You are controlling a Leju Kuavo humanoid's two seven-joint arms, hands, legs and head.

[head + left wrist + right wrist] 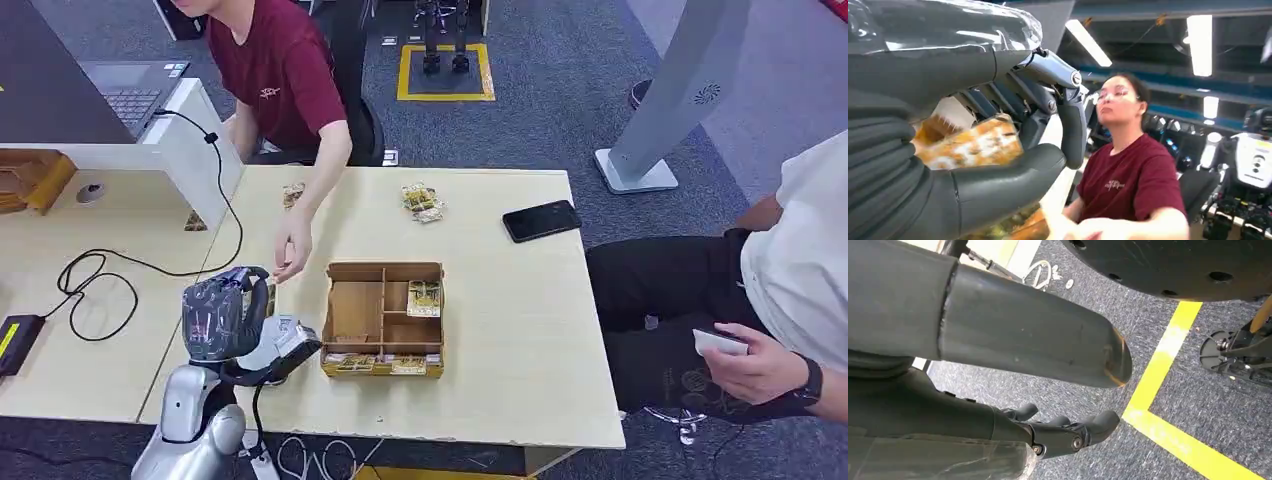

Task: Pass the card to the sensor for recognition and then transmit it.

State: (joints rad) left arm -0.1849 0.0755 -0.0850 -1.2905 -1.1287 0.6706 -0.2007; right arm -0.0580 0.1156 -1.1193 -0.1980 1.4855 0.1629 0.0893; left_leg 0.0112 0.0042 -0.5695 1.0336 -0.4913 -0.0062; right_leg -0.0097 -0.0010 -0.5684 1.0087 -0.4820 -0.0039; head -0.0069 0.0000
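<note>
Left hand [228, 312] raised over the table's [500, 330] front-left corner, just left of the box [383, 318]. In the left wrist view, thumb and fingers [1073, 125] pinch a card [973, 145], yellow-orange print, blurred so I can't read it. A second card-like edge shows lower in that view, probably another card, can't confirm. Person in a maroon shirt [280, 70] sits across the table, hand [292, 250] reaching down to just beside the left hand. Right hand [1068, 432] hangs over grey carpet near a yellow floor line [1163, 390], fingers loosely curled, nothing in them. Box holds one card pack [424, 297] in a right compartment, more along its front slot. More packs [422, 201] at the far edge, black phone [541, 220] to their right. Second person [790, 290] seated right, holding a phone.
</note>
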